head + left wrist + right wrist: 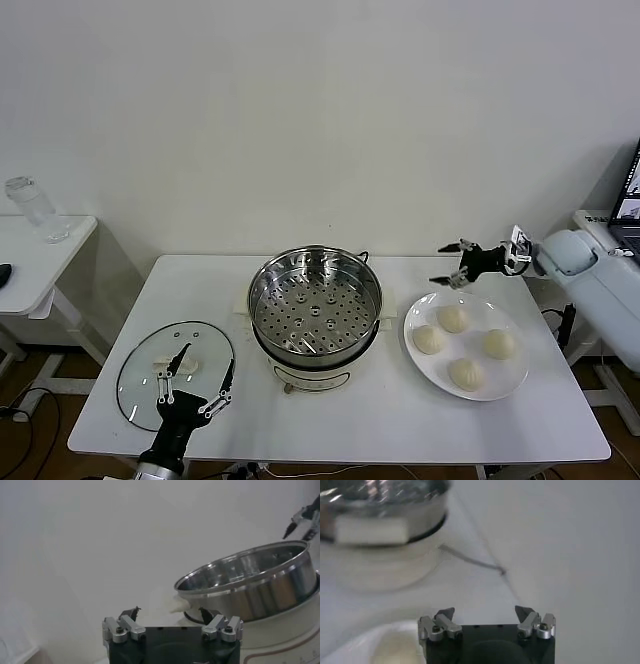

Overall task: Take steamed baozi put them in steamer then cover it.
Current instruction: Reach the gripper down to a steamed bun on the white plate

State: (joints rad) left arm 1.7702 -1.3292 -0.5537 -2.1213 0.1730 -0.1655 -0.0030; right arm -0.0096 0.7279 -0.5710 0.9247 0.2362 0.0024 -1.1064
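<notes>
Baozi (452, 319) on plate (510, 385); right gripper (455, 263) hovers beyond, fingers spread

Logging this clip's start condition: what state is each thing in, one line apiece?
steamer: uncovered, tray bare, no buns in it.
cover: off the steamer, lying flat on the table to its left.
steamed baozi: all four on the white plate, none picked up.
left gripper: open, above the cover, holding nothing.
right gripper: open, empty, above the plate's far edge.
</notes>
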